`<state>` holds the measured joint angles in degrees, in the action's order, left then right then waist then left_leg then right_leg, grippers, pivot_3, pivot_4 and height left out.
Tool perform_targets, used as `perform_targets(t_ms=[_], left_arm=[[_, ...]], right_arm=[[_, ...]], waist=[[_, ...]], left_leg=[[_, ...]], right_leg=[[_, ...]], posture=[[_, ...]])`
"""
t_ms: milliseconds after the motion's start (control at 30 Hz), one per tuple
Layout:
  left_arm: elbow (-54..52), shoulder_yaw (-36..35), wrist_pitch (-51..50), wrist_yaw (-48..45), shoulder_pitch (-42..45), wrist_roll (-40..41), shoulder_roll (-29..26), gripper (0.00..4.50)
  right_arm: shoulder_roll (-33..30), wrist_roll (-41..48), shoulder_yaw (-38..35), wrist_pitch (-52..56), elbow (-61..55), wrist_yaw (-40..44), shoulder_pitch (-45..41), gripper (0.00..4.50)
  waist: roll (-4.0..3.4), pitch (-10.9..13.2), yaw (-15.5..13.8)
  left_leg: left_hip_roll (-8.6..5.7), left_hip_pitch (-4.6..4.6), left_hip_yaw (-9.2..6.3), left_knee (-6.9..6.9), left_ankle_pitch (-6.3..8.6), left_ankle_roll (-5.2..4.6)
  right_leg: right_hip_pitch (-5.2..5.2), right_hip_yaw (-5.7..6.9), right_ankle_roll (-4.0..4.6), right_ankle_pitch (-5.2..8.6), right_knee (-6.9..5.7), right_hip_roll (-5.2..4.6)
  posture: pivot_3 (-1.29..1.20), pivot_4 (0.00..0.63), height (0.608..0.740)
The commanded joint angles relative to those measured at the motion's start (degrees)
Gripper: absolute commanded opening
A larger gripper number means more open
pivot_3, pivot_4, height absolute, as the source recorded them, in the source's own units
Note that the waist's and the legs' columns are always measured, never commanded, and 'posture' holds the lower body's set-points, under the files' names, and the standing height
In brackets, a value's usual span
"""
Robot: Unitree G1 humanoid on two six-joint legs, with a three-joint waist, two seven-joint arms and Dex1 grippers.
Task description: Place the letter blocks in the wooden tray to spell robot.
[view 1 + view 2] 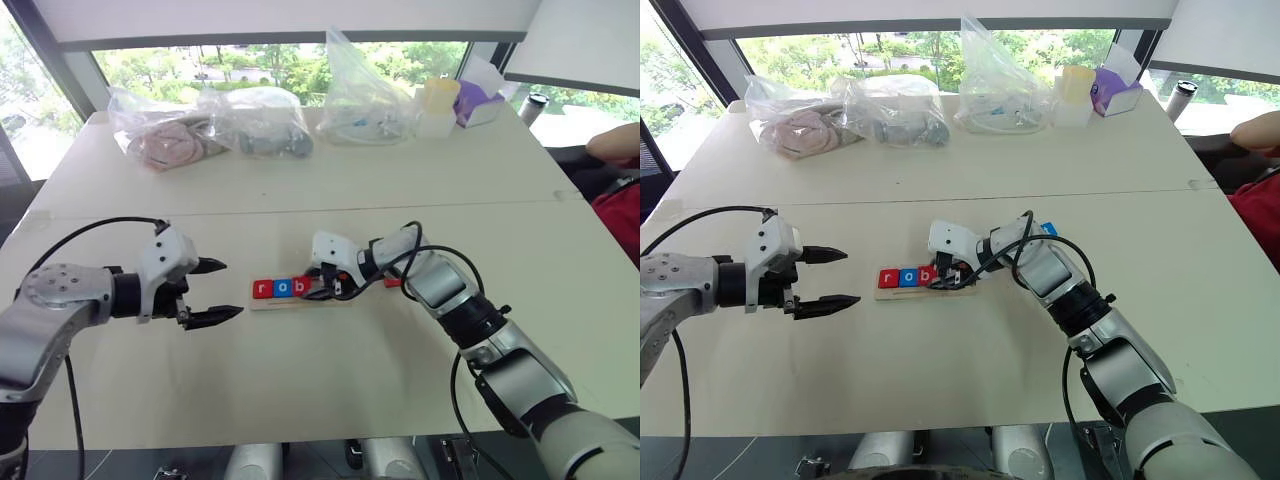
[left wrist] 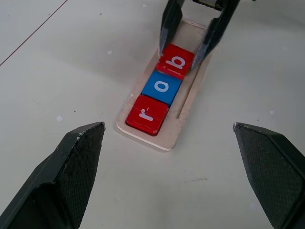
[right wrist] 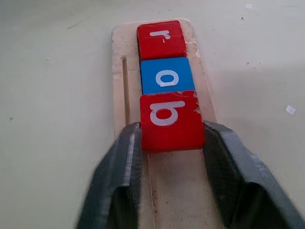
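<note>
The wooden tray [image 2: 190, 102] lies at mid-table. It holds a red r block [image 2: 147, 114], a blue o block [image 2: 162, 88] and a red b block [image 3: 170, 121] in a row from its left end. My right gripper [image 3: 171, 131] is open, its fingers close on either side of the b block, which rests flat in the tray. My left gripper [image 1: 220, 292] hovers wide open to the left of the tray, holding nothing. Behind my right forearm peek a bit of a red block [image 1: 393, 282] and a blue block [image 1: 1048, 229], their letters hidden.
Several clear plastic bags [image 1: 260, 125] of items line the far side of the table, with a pale container [image 1: 438, 105] and a purple box [image 1: 480, 100] at the back right. A person's arm [image 1: 615, 145] shows at the right edge.
</note>
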<state>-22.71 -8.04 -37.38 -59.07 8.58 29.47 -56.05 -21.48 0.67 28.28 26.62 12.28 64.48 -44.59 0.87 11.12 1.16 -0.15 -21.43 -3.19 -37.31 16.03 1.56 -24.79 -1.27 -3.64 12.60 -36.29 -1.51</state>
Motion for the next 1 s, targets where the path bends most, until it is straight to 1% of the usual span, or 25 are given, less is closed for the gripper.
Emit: perform_targets(t_ms=[33,67,267,400,500,567,633,733,800,867,900,1000], left_arm=[[-1.5,-0.7,-0.4,0.3,0.8,0.7,-0.3,4.5],[-1.5,-0.6,-0.4,0.4,0.8,0.7,-0.2,4.5],[-1.7,-0.3,-1.0,0.8,1.5,0.9,0.1,4.5],[-2.7,-0.8,-1.8,1.3,2.2,2.1,0.8,4.5],[-6.4,-2.0,-5.3,3.3,3.9,8.2,3.9,4.5],[-8.3,-1.3,-7.1,4.4,4.7,10.5,5.4,4.5],[-9.5,0.0,-8.2,5.4,5.8,11.6,6.5,4.5],[-9.5,3.5,-8.4,6.1,8.2,11.2,8.4,4.5],[-8.5,5.6,-7.6,6.5,9.9,10.0,9.6,4.5],[-6.9,7.1,-6.5,6.4,11.7,9.2,10.8,4.5],[-6.2,7.6,-6.0,6.0,12.4,8.8,11.0,4.5],[-5.1,9.2,-5.2,5.3,13.5,7.8,11.4,4.5]], right_arm=[[0.5,-0.5,-0.5,-1.8,-0.2,-0.2,-1.0,4.01],[0.7,-0.5,-0.8,-1.7,-0.1,-0.5,-1.2,4.48],[0.9,0.4,-2.4,-0.6,-1.1,-1.0,-1.9,4.48],[0.6,3.7,-8.4,4.7,-4.2,-4.0,-1.7,4.48],[-0.8,6.6,-17.4,13.5,-12.1,-10.8,2.2,4.48],[-0.9,7.3,-22.1,19.0,-18.3,-16.0,6.0,4.48],[-1.5,7.1,-24.6,25.9,-23.8,-20.3,9.4,4.48],[-1.4,5.6,-26.7,37.8,-33.3,-27.9,14.9,4.48],[2.0,4.8,-28.4,46.6,-38.9,-33.9,16.9,4.48],[7.7,3.2,-30.0,54.7,-44.4,-40.1,18.2,4.48],[9.5,2.5,-30.0,57.0,-46.5,-42.5,18.7,4.48],[11.3,1.6,-30.0,59.9,-49.0,-46.5,19.2,4.48]], waist=[[0.0,0.0,0.0],[0.0,0.0,0.0],[0.0,0.0,0.0],[0.0,0.0,-0.1],[0.01,0.0,-0.6],[0.07,0.0,-0.6],[0.07,0.0,-0.5],[0.06,0.0,-0.4],[0.04,0.0,0.0],[0.04,0.0,0.3],[0.04,0.0,0.4],[0.03,0.0,0.5]], left_leg=[[0.0,0.0,0.0,0.0,0.0,0.0],[0.0,0.0,0.01,0.0,0.0,0.0],[0.0,0.0,0.0,0.0,0.0,0.0],[0.0,-0.01,0.0,0.0,0.0,0.01],[0.0,-0.05,-0.04,-0.01,0.0,0.01],[0.0,-0.09,-0.18,-0.02,0.0,0.01],[-0.02,-0.06,-0.16,0.0,0.0,0.01],[-0.09,-0.03,-0.13,0.0,0.0,0.01],[-0.07,0.0,-0.11,-0.01,-0.03,0.05],[-0.03,0.07,-0.09,-0.01,-0.04,0.06],[-0.02,0.08,-0.12,-0.01,-0.06,0.09],[0.03,0.09,-0.25,-0.01,-0.08,0.12]], right_leg=[[0.0,0.0,0.0,0.0,0.0,0.0],[0.0,0.0,0.0,0.0,0.0,0.0],[0.0,0.0,0.0,0.0,0.0,0.0],[0.0,0.0,0.0,0.0,0.0,-0.01],[0.0,0.0,-0.01,0.0,0.01,-0.06],[0.04,0.04,-0.02,0.0,0.01,-0.1],[0.08,0.02,-0.03,0.0,0.04,-0.15],[0.08,-0.01,-0.03,0.0,0.04,-0.12],[0.08,-0.03,-0.01,0.0,0.02,-0.04],[0.06,-0.05,0.06,-0.04,-0.04,0.07],[0.06,-0.05,0.1,-0.06,-0.07,0.11],[0.05,-0.03,0.18,-0.07,-0.12,0.27]], posture=[[0.0,0.15,0.74],[0.0,0.15,0.74],[0.0,0.15,0.74],[0.0,0.15,0.74],[0.0,0.15,0.74],[0.0,0.15,0.74],[0.0,0.15,0.74],[0.0,0.15,0.74],[0.0,0.15,0.74],[0.0,0.15,0.74],[0.0,0.15,0.74],[0.0,0.15,0.74]])
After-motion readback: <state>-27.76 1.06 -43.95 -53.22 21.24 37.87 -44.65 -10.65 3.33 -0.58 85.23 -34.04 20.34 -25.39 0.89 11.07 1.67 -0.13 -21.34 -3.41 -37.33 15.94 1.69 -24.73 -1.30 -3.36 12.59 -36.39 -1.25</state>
